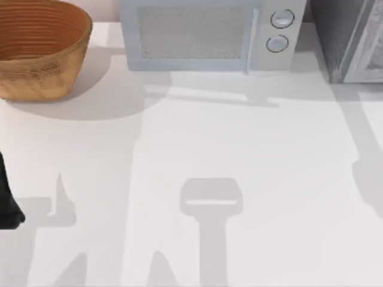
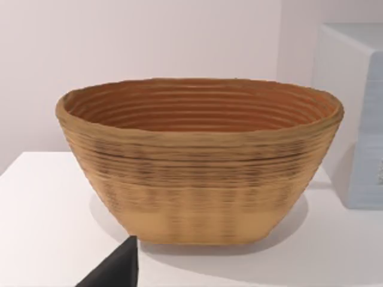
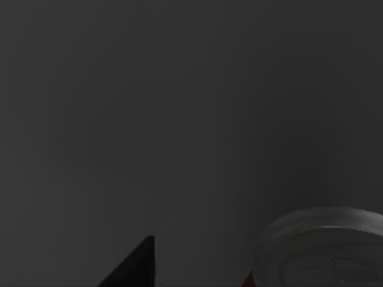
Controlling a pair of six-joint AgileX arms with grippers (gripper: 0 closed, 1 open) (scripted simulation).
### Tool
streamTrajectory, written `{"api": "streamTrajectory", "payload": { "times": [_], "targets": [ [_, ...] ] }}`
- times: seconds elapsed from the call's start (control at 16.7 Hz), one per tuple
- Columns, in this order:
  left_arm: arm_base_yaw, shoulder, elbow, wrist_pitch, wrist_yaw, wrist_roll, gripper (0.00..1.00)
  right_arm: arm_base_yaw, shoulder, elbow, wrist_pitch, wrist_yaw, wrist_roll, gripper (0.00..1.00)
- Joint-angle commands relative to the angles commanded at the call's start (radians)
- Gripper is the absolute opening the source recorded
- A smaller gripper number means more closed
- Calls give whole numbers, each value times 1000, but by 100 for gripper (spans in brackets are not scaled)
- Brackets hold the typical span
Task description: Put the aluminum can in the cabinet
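Note:
The aluminum can (image 3: 326, 248) shows its silver top and a sliver of red side in the right wrist view, against a dark grey surface. A black part of my right gripper (image 3: 134, 266) sits beside it, apart from the can. The cabinet (image 1: 338, 36) stands at the table's far right corner, with its light grey panelled door (image 1: 370, 51) at the edge of the top view. My left arm (image 1: 7, 200) is parked at the table's left edge. A black tip of my left gripper (image 2: 116, 269) shows in the left wrist view, facing the basket.
A woven brown basket (image 1: 36, 51) stands at the far left corner. A pale microwave (image 1: 203, 36) with two round knobs stands at the back middle. Arm shadows fall across the white tabletop (image 1: 239, 137).

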Motion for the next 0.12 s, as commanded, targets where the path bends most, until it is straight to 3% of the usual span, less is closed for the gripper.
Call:
{"api": "streamTrajectory", "payload": {
  "times": [0.12],
  "targets": [
    [0,0,0,0,0,0,100,0,0,0,0,0,0,100]
  ]
}}
